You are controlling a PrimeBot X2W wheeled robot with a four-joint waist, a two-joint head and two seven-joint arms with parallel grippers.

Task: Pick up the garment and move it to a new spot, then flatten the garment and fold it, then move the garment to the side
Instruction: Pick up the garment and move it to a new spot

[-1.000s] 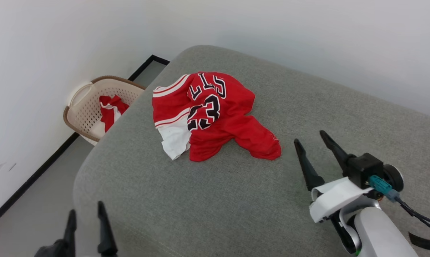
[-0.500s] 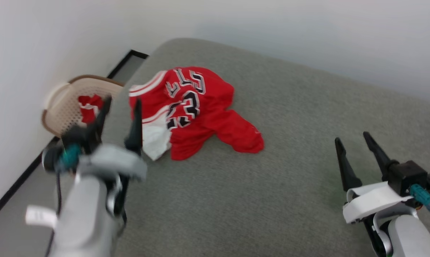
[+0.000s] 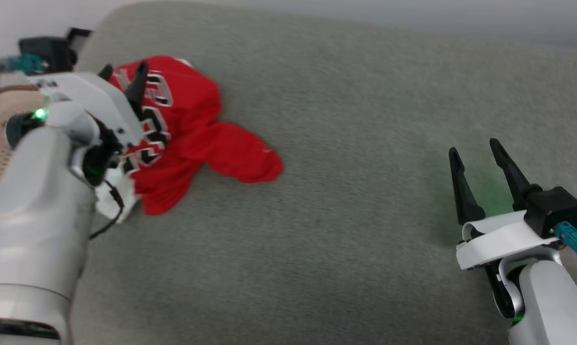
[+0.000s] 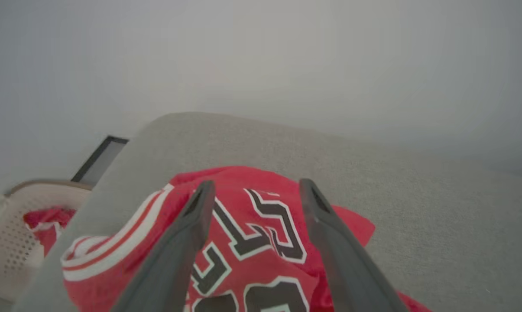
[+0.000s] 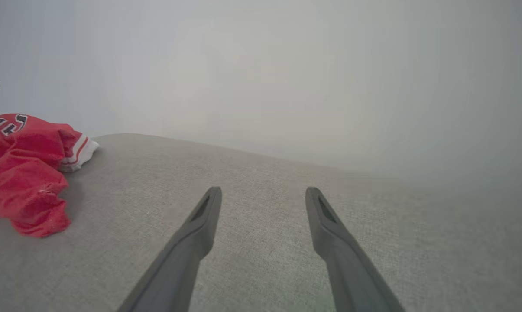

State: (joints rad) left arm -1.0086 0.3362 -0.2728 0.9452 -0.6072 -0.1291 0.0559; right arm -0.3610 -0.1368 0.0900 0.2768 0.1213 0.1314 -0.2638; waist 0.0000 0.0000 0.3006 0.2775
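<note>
Garment is crumpled in a heap on the grey cushion, toward its left edge, with the black number and letters facing up and a white sleeve at the near side. Left gripper hangs right over it, fingers spread, nothing pinched, and I can't tell if the tips touch the fabric. Right gripper is well apart on the right, also spread wide over bare cushion. Pale basket with more red cloth sits beside the cushion.
</note>
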